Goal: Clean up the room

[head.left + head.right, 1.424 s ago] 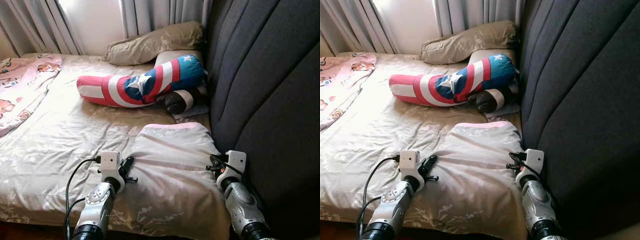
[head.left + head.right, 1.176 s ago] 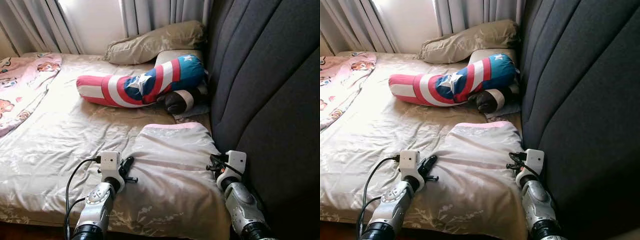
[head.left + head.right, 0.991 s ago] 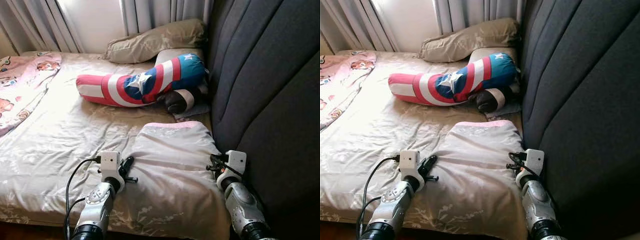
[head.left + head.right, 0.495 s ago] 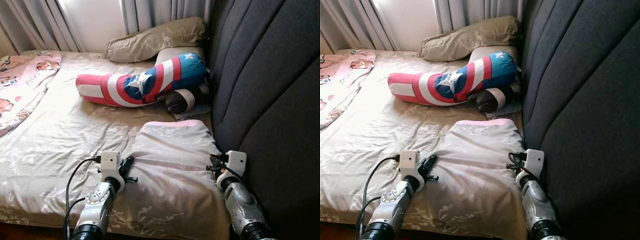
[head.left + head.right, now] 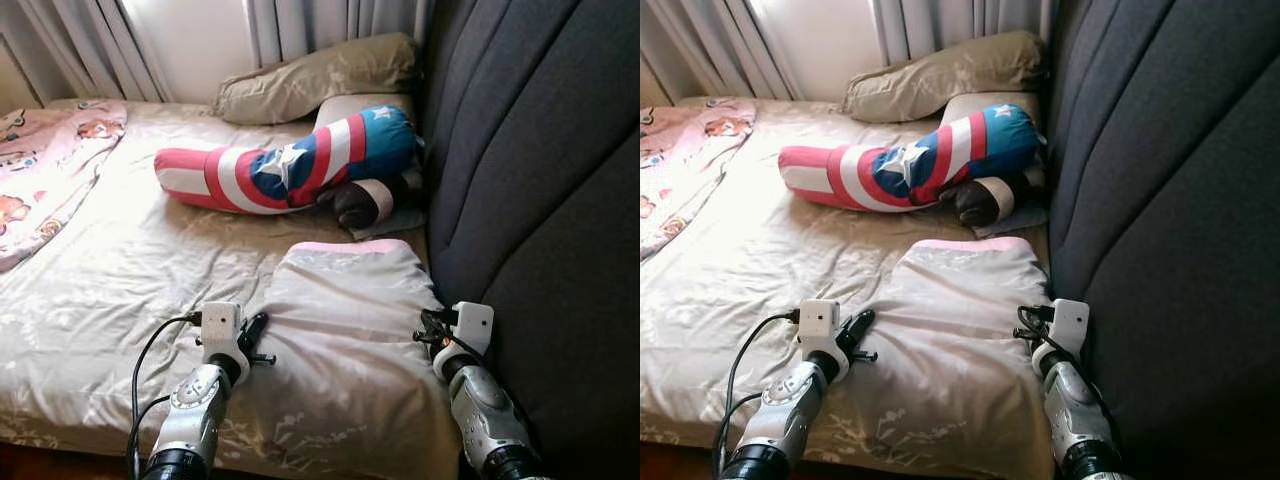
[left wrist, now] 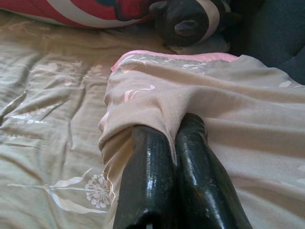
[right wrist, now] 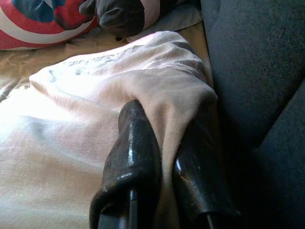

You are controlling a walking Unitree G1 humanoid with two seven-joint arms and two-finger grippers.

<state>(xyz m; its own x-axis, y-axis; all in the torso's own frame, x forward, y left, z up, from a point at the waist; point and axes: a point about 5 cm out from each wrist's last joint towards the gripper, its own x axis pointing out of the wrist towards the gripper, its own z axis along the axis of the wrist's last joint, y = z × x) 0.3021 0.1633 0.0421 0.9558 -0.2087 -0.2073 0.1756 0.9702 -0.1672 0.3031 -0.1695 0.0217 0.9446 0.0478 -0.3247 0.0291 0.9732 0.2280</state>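
I have both claws pinched on the folded beige quilt point(image 5: 345, 330) at the bed's point(image 5: 110, 300) near edge beside the headboard point(image 5: 540, 180): the left claw point(image 5: 255, 338) nips its left fold, the right claw point(image 5: 428, 335) its right fold, so I can draw it flat. It's thin, satiny cloth, pink-lined, creased. Further up lie a striped bolster point(image 5: 285, 165) and limp pillow point(image 5: 315, 80).

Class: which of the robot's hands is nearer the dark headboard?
Right. The right hand grips the blanket beside the headboard; the left hand grips its opposite edge.
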